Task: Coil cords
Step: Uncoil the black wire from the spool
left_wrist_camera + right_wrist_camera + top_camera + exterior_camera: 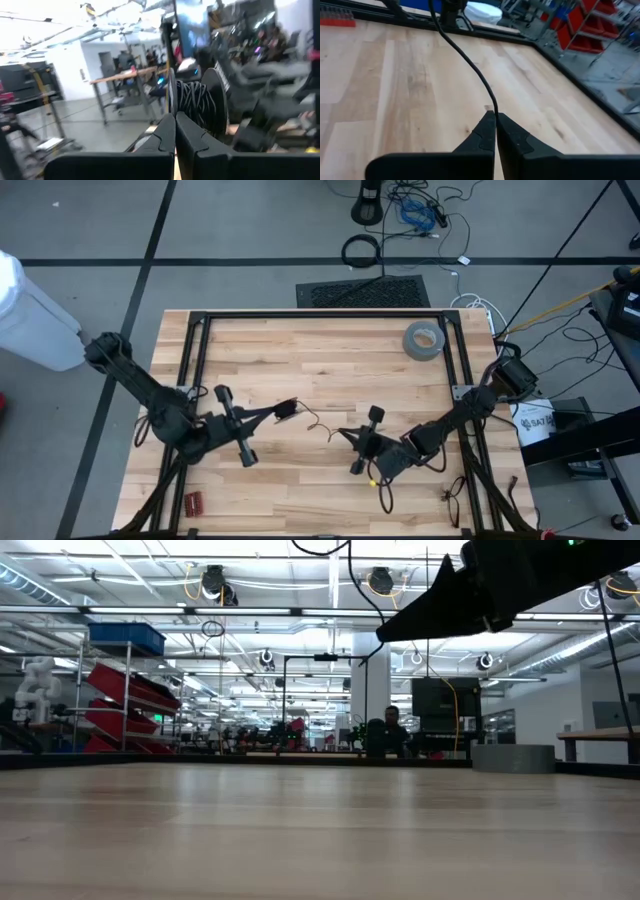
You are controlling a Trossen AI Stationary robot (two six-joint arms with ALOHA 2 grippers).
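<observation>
Table (330,350): big butcher-block top inside a black frame. It's your whole working area, and the centre strip is where everything's happening.

Left arm: comes in from the left edge, with the left gripper (285,411) near the middle. In its wrist view the fingers (167,137) are pressed together, and right past them is something wound with black turns. Looks like the cord bundle, held up off the wood so the loops don't drag, but that's my guess.

Right arm: reaches in from the right edge, with the right gripper (345,434) facing the left one. Its tips are closed on the wire, so you've got the free end pinched and ready to feed round.

Tape roll (424,339): grey, parked near the far right corner, well away from the action.

Cord (470,65): thin black wire, arcing up from the right gripper's tips across the wood. In the top view it droops in a small curl between the two grippers.

Red bit (193,503): small thing near the left front corner; can't tell what it is.

Writing: a flat white sheet or bag off the right edge carries some print, too small to read.
</observation>
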